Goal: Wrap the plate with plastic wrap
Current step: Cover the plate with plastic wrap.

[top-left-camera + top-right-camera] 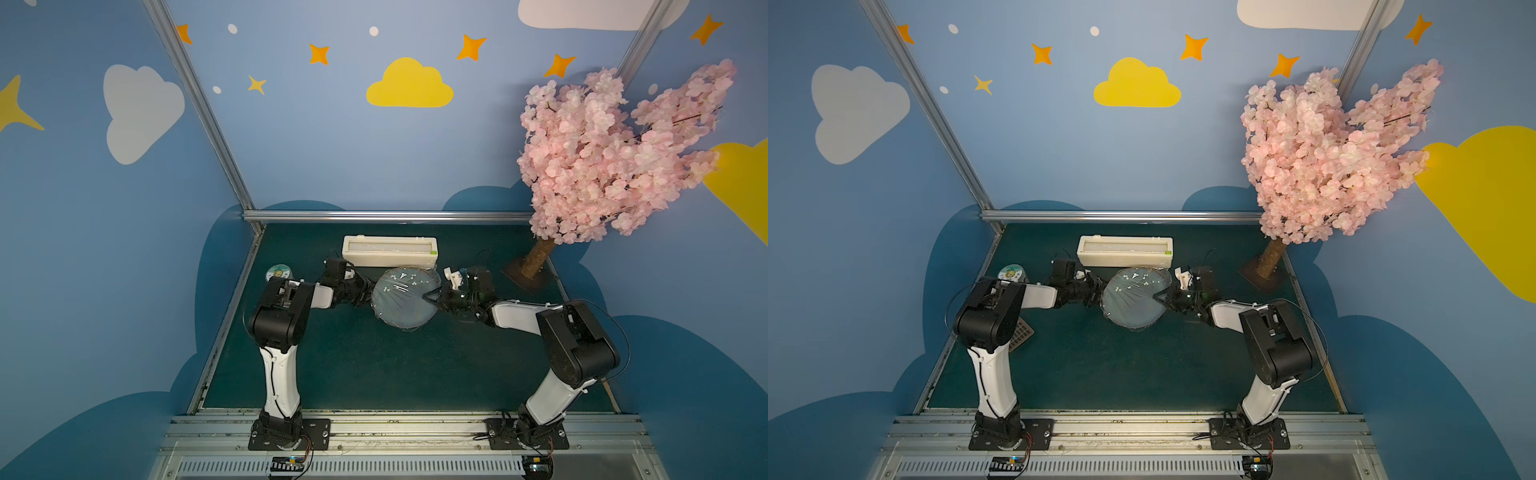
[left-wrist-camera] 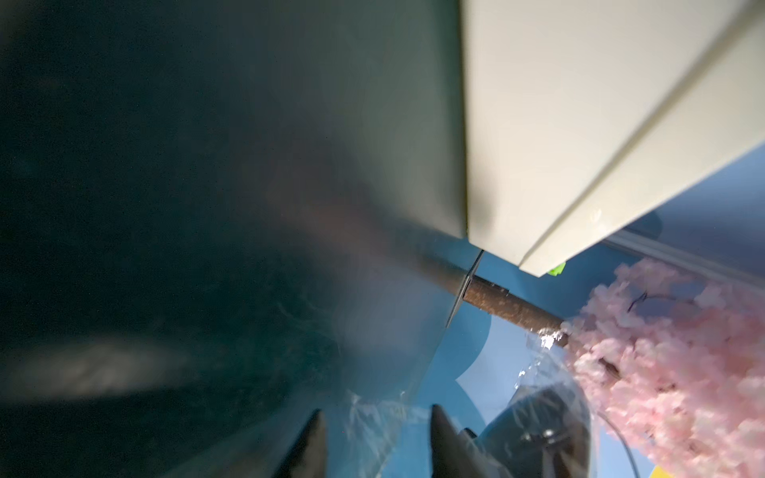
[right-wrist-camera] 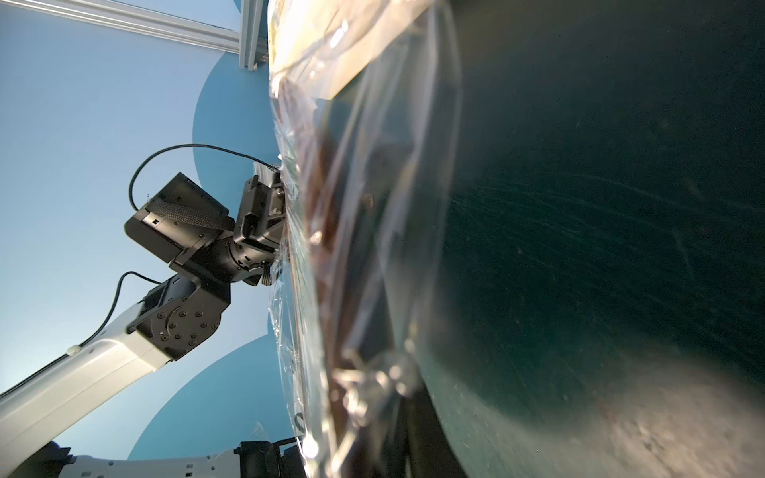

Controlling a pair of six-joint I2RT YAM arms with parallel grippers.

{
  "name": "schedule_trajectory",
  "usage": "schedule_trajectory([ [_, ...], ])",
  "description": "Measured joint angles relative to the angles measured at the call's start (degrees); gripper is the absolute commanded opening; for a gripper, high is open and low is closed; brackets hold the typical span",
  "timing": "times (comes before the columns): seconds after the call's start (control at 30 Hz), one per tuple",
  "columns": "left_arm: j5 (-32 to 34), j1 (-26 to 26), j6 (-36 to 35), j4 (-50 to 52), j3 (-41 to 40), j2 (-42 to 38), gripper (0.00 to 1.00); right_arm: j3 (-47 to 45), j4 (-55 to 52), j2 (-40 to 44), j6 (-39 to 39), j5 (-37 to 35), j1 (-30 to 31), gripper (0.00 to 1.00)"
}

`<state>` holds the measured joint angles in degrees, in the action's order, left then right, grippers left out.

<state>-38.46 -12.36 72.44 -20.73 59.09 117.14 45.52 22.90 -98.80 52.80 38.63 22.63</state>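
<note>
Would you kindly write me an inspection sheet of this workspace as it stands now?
Surface: dark green table, fine scratches visible in the right wrist view.
Job's things: plate in the middle, between both arms; plastic wrap crinkled over it and around its rim.
Clutter: cream box just behind the plate; small jar near the left arm; brown grid mat partly hidden by that arm.
Claws: left claw jaws apart, film showing between the tips; right claw shut on the plate's rim.
Cables: black cable looped at the left wrist.
Surroundings: pink blossom tree at the back corner; blue walls painted with clouds and stars.
</note>
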Motion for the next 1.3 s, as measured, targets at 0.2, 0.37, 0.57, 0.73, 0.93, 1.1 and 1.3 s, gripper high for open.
schedule_trajectory([
  [0.2,1.1,0.9,0.1,-0.2,-0.3,0.0,0.03,-0.1,0.0,0.0,-0.1,-0.1,0.0,0.11],
  [0.37,2.1,2.7,-2.2,2.6,-1.4,-1.6,0.03,-1.1,-0.2,0.0,-0.4,-0.6,-0.3,0.11],
  [0.57,2.7,4.4,-5.0,4.9,-3.0,-4.3,0.25,-1.9,-1.7,0.5,-1.1,-1.4,-0.9,0.11],
  [0.73,7.1,4.0,-11.2,14.5,-3.8,-12.1,0.58,-1.9,-7.3,3.0,-4.3,-4.4,-1.0,0.11],
  [0.93,5.3,2.9,-14.0,14.7,-5.5,-20.7,0.52,-1.9,-9.6,3.1,-5.6,-6.5,-1.2,0.11],
  [1.1,0.7,0.5,-11.3,9.6,-8.3,-17.5,0.5,-1.9,-9.9,3.1,-5.6,-6.7,-1.2,0.11],
  [1.3,0.7,-2.8,-14.6,15.0,-6.1,-15.2,0.46,-1.7,-10.5,3.1,-5.7,-7.0,-1.2,0.11],
])
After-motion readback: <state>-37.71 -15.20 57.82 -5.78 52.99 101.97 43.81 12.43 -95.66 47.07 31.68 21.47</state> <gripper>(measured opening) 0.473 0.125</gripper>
